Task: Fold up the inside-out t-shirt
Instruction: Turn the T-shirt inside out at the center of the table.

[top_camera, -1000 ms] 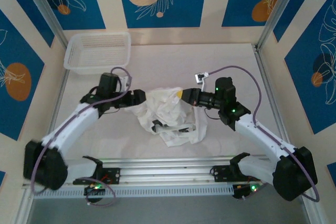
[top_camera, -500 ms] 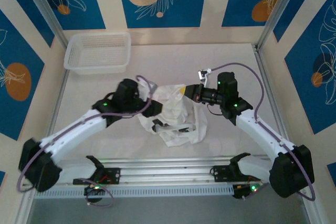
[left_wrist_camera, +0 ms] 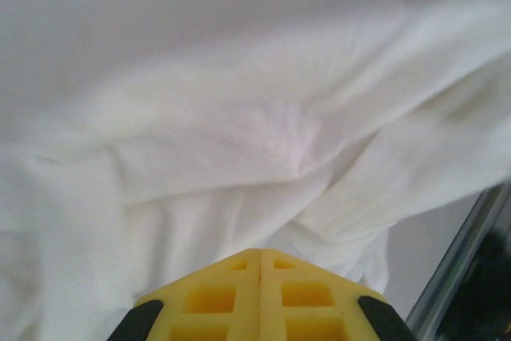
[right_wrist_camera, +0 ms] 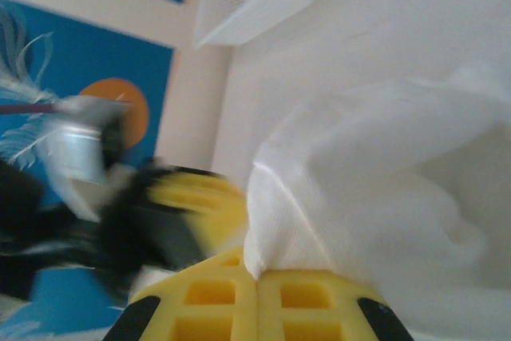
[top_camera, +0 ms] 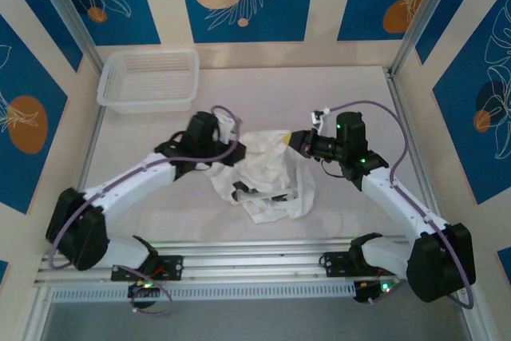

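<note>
t-shirt (top_camera: 271,180): white, soft, crumpled in a heap at centre of table (top_camera: 263,93), btw. the 2 arms; well apart from basket (top_camera: 148,104) in far-left corner. No flat panel yet; sleeves, hem and collar not told apart.
left gripper (top_camera: 236,151): at heap's upper-left edge. Wrist view: yellow fingers (left_wrist_camera: 211,301) clenched together, cloth bunched right at the tips. Whether a ply is nipped btw. them cannot be told.
right gripper (top_camera: 287,141): at heap's upper-right edge. Jaws clamped on a fold of the shirt; in wrist view the cloth edge rises straight out of the seam btw. the pads (right_wrist_camera: 207,297).
arms: both reach inward, grippers facing each other across the heap, near but apart.
step in hand (judged): pre-fold stage, i.e. getting a hold on 2 sides of the heap so it can be opened out. No fold made; task near its start.
next move calls for (judged): lift and draw the 2 grippers apart, evenly, until cloth hangs or stretches open; then lay it flat on bare table nearer the middle. Check left hold first; if no cloth comes up, release and re-grasp.
caution (judged): thin cotton may slip from a shallow pinch; uneven pull would twist, not spread, the shirt.
</note>
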